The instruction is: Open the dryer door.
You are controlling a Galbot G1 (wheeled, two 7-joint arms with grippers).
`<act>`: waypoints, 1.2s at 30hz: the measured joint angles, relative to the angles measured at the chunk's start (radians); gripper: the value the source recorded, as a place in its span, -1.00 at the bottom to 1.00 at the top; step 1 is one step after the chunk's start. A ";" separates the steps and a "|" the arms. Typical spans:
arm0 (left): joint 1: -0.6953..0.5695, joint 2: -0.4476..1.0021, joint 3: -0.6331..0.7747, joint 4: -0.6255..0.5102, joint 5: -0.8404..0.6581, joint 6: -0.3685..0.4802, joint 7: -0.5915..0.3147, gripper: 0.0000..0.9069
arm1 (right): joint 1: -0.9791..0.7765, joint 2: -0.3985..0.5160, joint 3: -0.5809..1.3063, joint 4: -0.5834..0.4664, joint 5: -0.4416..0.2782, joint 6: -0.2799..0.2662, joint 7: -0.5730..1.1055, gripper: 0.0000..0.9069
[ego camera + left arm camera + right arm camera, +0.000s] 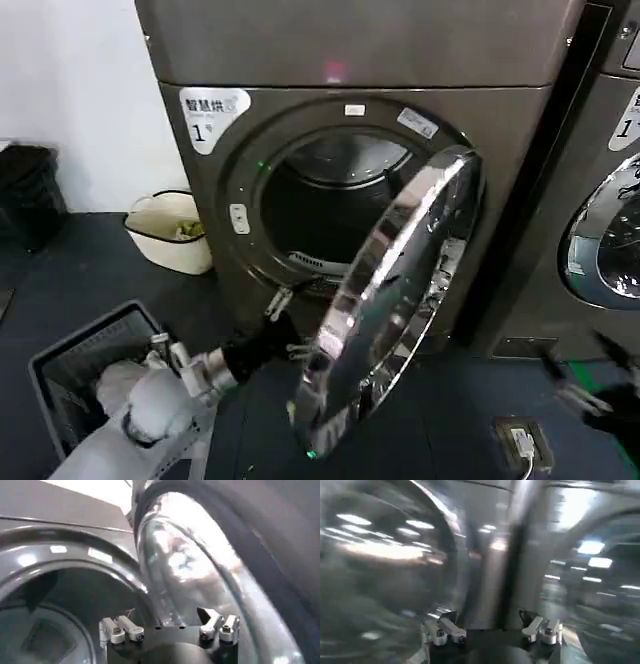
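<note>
1. The dryer door (395, 300), a big round door with a wide mirror-chrome ring, stands swung well out from the bronze-grey dryer (350, 120).
2. In the head view the door is seen almost edge-on, so it reads as a long tilted oval. Its long axis runs from high near the right edge of the dryer's opening down toward the floor in front of the dryer.
3. The door's right edge stays close to the dryer's front; its free edge juts out away from the dryer, toward the robot.
4. The dryer's round opening (320, 200) is uncovered, showing the dark drum inside.
5. The left tool (290, 340) is just in front of the dryer, below the opening and right beside the door's free edge. In the head view it is dark and partly blurred against the chrome.
6. In the left wrist view the left tool (170, 627) has its fingers (122, 627) spread wide apart with nothing between them. The chrome ring of the door (190, 575) rises straight ahead of the gap, and I cannot tell whether it touches the tool.
7. In the right wrist view the right tool (490, 627) is likewise spread wide, gripping nothing, facing blurred chrome and grey metal.
8. A second, similar chrome-ringed door (605, 240) is shut on the neighbouring machine to the dryer's right.
9. A cream bin (172, 232) sits on the floor left of the dryer.
</note>
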 joint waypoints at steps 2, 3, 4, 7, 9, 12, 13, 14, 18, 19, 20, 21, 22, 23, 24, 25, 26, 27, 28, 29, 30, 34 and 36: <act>-0.023 -0.009 0.031 0.009 0.002 0.000 -0.010 1.00 | 0.006 0.050 0.024 -0.014 -0.017 0.000 0.058 1.00; -0.038 -0.014 0.049 0.016 0.003 -0.001 -0.014 1.00 | 0.011 0.074 0.039 -0.022 -0.022 -0.012 0.091 1.00; -0.051 -0.020 0.064 0.023 0.005 -0.001 -0.018 1.00 | 0.016 0.097 0.057 -0.029 -0.026 -0.022 0.117 1.00; -0.092 -0.041 0.109 0.044 0.006 -0.001 -0.028 1.00 | 0.046 0.153 0.120 -0.055 -0.032 -0.072 0.212 1.00; -0.119 -0.056 0.136 0.061 0.006 -0.001 -0.028 1.00 | 0.073 0.186 0.173 -0.076 -0.033 -0.107 0.284 1.00; -0.160 -0.081 0.179 0.087 0.007 -0.004 -0.029 1.00 | 0.106 0.222 0.250 -0.118 -0.048 -0.137 0.366 1.00; -0.175 -0.090 0.192 0.097 0.010 -0.004 -0.029 1.00 | 0.116 0.232 0.282 -0.135 -0.060 -0.145 0.387 1.00; -0.189 -0.099 0.206 0.105 0.013 -0.004 -0.030 1.00 | 0.124 0.240 0.308 -0.146 -0.070 -0.151 0.401 1.00; -0.236 -0.131 0.253 0.134 0.042 -0.003 -0.037 1.00 | 0.153 0.254 0.407 -0.205 -0.128 -0.169 0.459 1.00; -0.245 -0.140 0.263 0.140 0.046 -0.001 -0.038 1.00 | 0.159 0.254 0.427 -0.219 -0.133 -0.169 0.465 1.00; -0.255 -0.150 0.274 0.146 0.046 0.001 -0.038 1.00 | 0.163 0.254 0.445 -0.230 -0.139 -0.169 0.469 1.00; -0.262 -0.157 0.283 0.151 0.048 0.002 -0.038 1.00 | 0.166 0.254 0.461 -0.243 -0.148 -0.169 0.473 1.00; -0.269 -0.166 0.294 0.158 0.053 0.002 -0.038 1.00 | 0.168 0.254 0.477 -0.256 -0.158 -0.169 0.476 1.00; -0.276 -0.176 0.303 0.165 0.058 0.002 -0.039 1.00 | 0.170 0.254 0.491 -0.267 -0.166 -0.168 0.479 1.00; -0.284 -0.186 0.313 0.174 0.063 0.002 -0.040 1.00 | 0.172 0.254 0.504 -0.277 -0.172 -0.168 0.484 1.00; -0.293 -0.196 0.322 0.181 0.066 0.002 -0.042 1.00 | 0.175 0.254 0.517 -0.287 -0.175 -0.168 0.489 1.00; -0.302 -0.208 0.333 0.190 0.068 0.002 -0.044 1.00 | 0.177 0.254 0.530 -0.297 -0.176 -0.171 0.493 1.00; -0.311 -0.221 0.344 0.199 0.071 0.002 -0.045 1.00 | 0.178 0.254 0.540 -0.303 -0.179 -0.172 0.496 1.00; -0.318 -0.233 0.353 0.209 0.074 0.002 -0.045 1.00 | 0.181 0.254 0.549 -0.310 -0.188 -0.172 0.498 1.00; -0.326 -0.246 0.362 0.219 0.075 0.002 -0.046 1.00 | 0.183 0.254 0.560 -0.319 -0.196 -0.172 0.501 1.00; -0.334 -0.260 0.371 0.230 0.076 0.002 -0.046 1.00 | 0.183 0.254 0.569 -0.327 -0.199 -0.172 0.502 1.00; -0.367 -0.320 0.405 0.275 0.077 0.002 -0.046 1.00 | 0.183 0.254 0.604 -0.352 -0.205 -0.172 0.506 1.00; -0.384 -0.349 0.421 0.300 0.078 0.001 -0.046 1.00 | 0.186 0.254 0.619 -0.363 -0.212 -0.168 0.507 1.00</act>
